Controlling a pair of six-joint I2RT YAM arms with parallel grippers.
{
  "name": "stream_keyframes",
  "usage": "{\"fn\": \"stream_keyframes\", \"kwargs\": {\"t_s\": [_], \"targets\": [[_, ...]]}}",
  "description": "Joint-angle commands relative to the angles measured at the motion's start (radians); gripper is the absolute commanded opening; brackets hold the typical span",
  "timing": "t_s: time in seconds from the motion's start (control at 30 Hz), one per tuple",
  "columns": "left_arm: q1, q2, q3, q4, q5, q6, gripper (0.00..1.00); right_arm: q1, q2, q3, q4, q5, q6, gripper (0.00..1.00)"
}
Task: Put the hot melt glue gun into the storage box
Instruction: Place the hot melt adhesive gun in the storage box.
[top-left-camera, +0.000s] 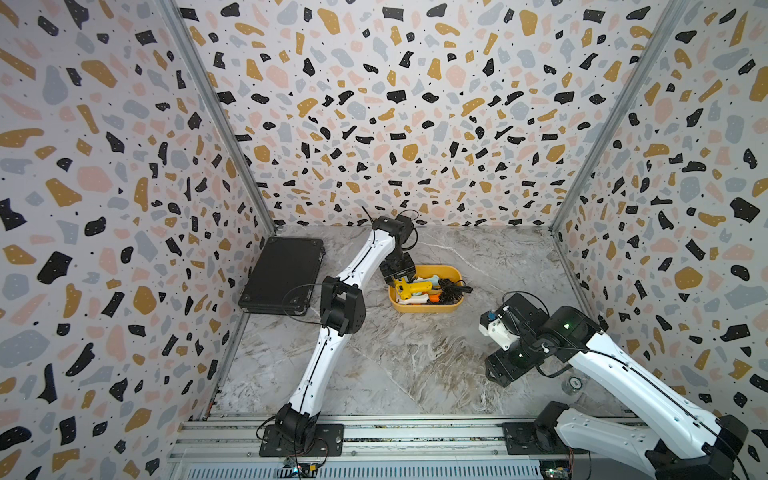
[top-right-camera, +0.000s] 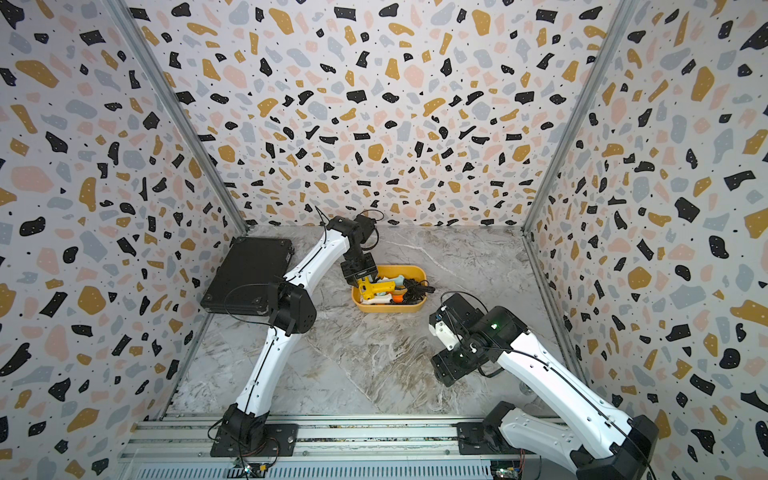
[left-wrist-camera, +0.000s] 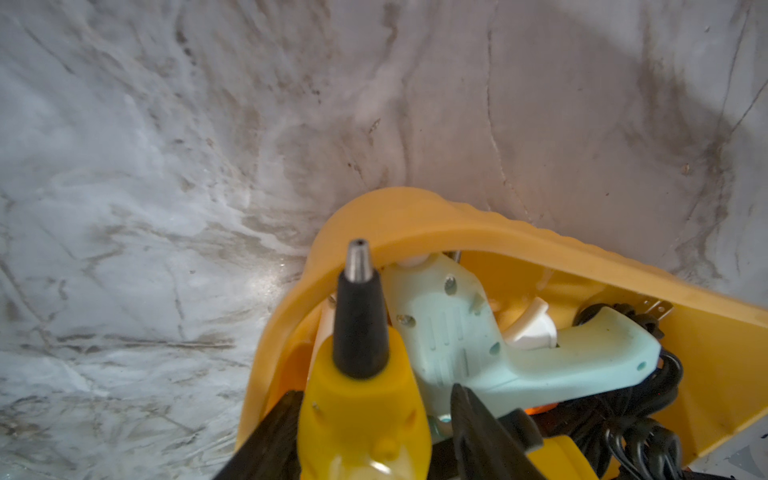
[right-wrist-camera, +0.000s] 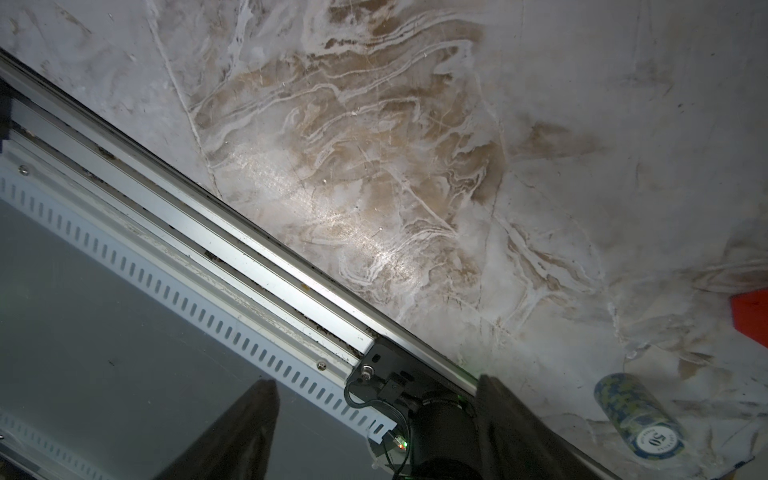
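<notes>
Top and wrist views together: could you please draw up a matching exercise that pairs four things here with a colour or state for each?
Things:
1. storage box
2. glue gun with the black nozzle
3. flat case
4. chip stack

Descriptions:
A. black all over, lid closed
B. blue-patterned, standing upright
C. mustard yellow, open-topped
D. bright yellow body, lying in the box

Pairs: 1-C; 2-D; 3-A; 4-B
</notes>
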Motion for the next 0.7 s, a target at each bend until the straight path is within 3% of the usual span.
{"fn": "stream_keyframes", "kwargs": {"t_s": [0.0, 0.33, 0.67], "targets": [[-0.005, -0.033, 0.021, -0.015, -0.006, 0.015, 0.62, -0.005, 0.001, 0.006, -0.016, -0.012, -0.011, 0.80], [-0.004, -0.162, -0.030, -0.059, -0.070, 0.070, 0.85, -0.005, 0.004, 0.033, -0.019, -0.008, -0.011, 0.80], [0.013, -0.491, -0.183, -0.074, -0.261, 0.185, 0.90, -0.005, 0.088, 0.179, 0.015, 0.118, -0.043, 0.81]]}}
